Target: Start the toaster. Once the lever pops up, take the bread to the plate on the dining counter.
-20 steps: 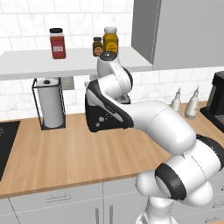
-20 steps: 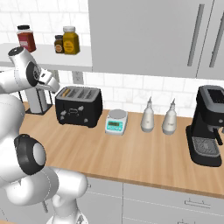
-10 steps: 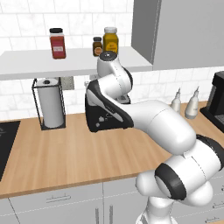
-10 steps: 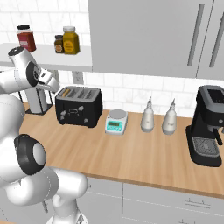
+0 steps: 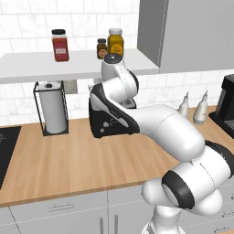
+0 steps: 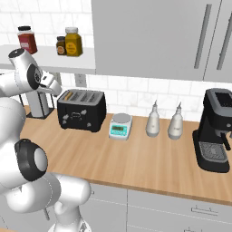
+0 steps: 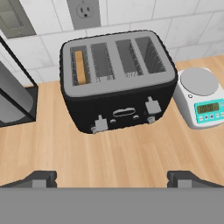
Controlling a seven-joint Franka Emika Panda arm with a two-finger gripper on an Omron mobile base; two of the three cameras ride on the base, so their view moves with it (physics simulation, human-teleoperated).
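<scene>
The black toaster (image 7: 118,83) with its silvery slotted top stands on the wood worktop against the tiled wall, also seen as the toaster (image 6: 81,108) and, half behind my arm, the toaster (image 5: 107,124). The bread (image 7: 78,66) sits down in the leftmost slot, only its golden top edge showing. Two pale levers (image 7: 99,124) stick out of the toaster's front. My gripper (image 7: 113,179) hovers above and in front of the toaster, open, fingertips wide apart with nothing between them. The plate and the dining counter are out of view.
A teal kitchen scale (image 7: 201,96) stands just right of the toaster and a paper-towel holder (image 5: 52,112) to its left. Two pale bottles (image 6: 153,120) and a black coffee machine (image 6: 217,131) stand further right. A shelf with jars (image 5: 114,42) hangs above.
</scene>
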